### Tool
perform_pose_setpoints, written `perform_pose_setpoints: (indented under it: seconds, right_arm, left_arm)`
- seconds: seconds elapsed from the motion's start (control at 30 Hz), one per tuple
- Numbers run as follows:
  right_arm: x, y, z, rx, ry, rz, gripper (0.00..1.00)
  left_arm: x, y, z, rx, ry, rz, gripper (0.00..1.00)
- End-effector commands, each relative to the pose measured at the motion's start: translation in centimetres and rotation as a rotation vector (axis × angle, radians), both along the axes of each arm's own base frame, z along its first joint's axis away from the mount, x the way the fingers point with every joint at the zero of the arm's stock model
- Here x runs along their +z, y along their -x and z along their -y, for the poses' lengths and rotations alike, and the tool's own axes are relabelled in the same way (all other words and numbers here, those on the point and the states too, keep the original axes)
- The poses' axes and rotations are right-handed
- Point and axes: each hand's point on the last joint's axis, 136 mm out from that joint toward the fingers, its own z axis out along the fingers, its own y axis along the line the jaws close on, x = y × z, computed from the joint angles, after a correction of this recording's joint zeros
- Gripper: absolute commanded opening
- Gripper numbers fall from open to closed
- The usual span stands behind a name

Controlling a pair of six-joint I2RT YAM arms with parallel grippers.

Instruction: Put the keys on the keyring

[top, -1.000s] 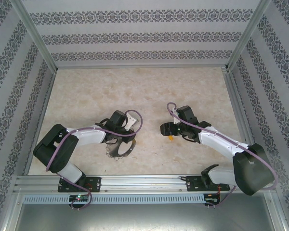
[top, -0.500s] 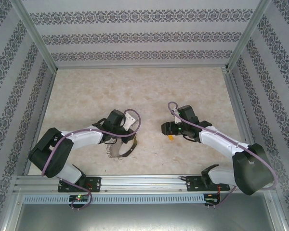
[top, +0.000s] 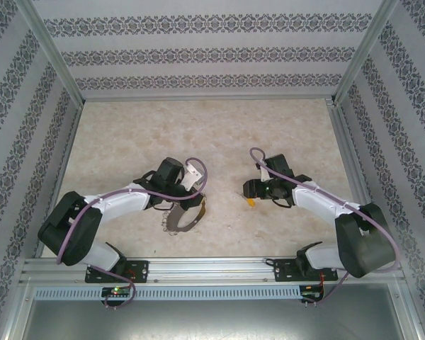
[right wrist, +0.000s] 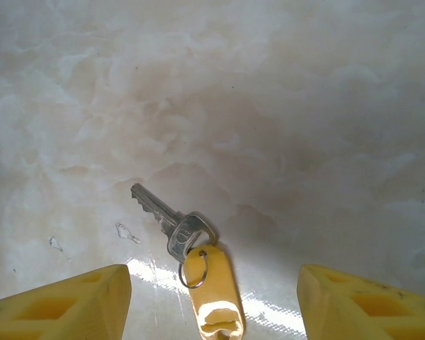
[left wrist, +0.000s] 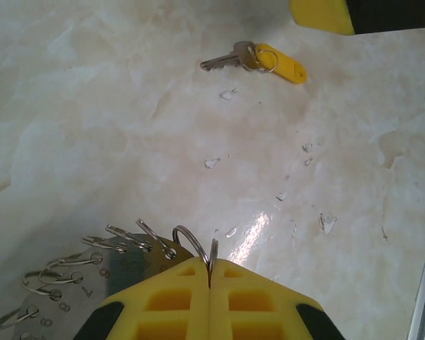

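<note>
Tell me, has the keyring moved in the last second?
Yes, slightly: the keyring has shifted right, toward the yellow-tagged key, judged against the left arm's fixed base.

One yellow-tagged key, one keyring, and two arms: the left arm and the right arm.

White-shelled left arm and right arm, bulky black joints, lilac cables looped alongside, 2 yellow pocketed fingers each
</note>
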Motion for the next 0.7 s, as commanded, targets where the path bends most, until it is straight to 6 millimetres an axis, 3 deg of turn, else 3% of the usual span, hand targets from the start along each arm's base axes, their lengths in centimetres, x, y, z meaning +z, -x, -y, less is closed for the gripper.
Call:
perform_pose_setpoints:
  seconds: [0.0,0.27,0.67]
  right_arm:
    - [0.7,-0.5,-0.3,0.004,-0.018,-0.001,0.64]
    - [0.4,-0.7,0.0,-0.002,-0.008,-0.018,0.63]
    - [0.8,-1.0,-0.2,-0.006,-0.024,-0.011,0.63]
  left_arm:
    - [1.0,-0.4,0.2,-0.018,-0.006,0.053,0.00]
    - [1.6,0.2,0.3,-0.110,-0.012,0.238,0.00]
    - [-2.1,1.4,0.3,-0.209,-0.327,-0.023,0.00]
